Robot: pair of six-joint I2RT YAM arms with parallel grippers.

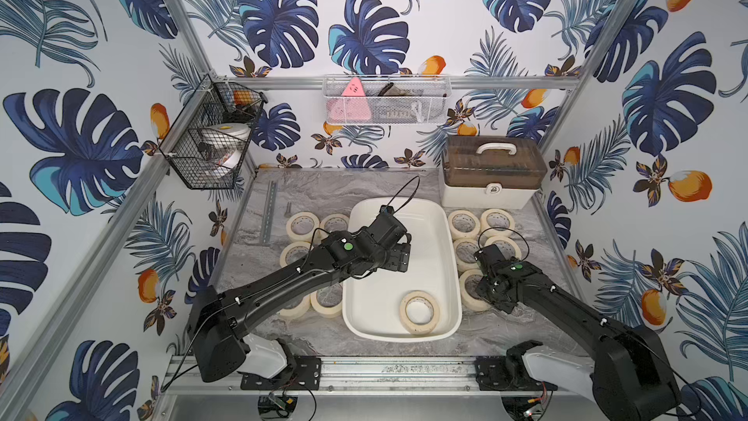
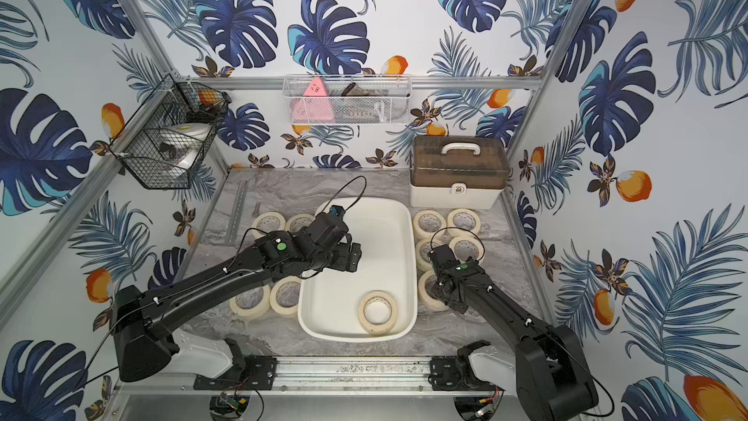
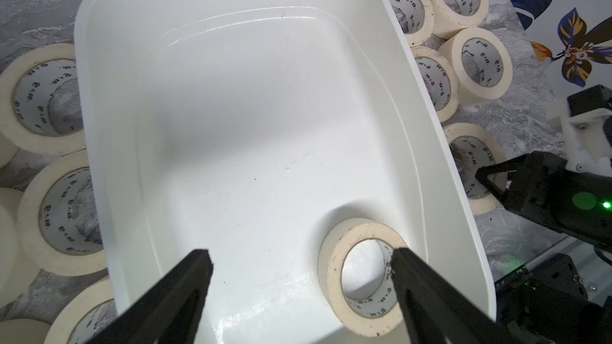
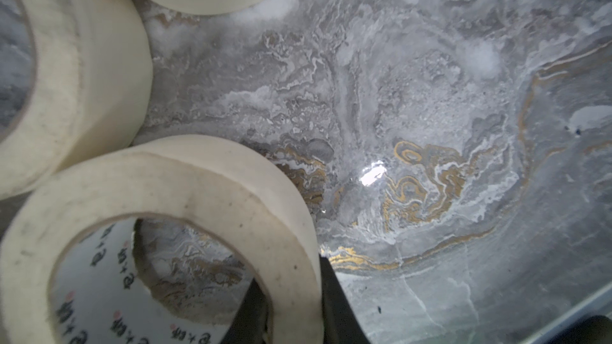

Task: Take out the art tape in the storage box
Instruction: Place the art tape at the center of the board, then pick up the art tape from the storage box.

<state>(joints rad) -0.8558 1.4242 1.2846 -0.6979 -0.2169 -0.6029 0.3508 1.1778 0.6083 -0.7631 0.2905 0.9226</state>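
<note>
Nearest, an aluminium rail [image 1: 364, 370] carries both arm bases. Beyond it, on the grey marbled surface [image 1: 324, 192], the storage box [image 1: 425, 269] holds one art tape roll [image 1: 421, 328] at its near end, and the left pincer [image 3: 301, 256] hangs spread above the box. The right pincer [image 4: 291, 273] is clamped on the wall of a second roll [image 4: 198, 177] just right of the box. Other rolls [image 1: 302, 225] flank it. Farther back are a brown-lidded case [image 1: 491, 172], wire baskets [image 1: 210, 143] and leaf-print walls [image 1: 364, 34].
</note>
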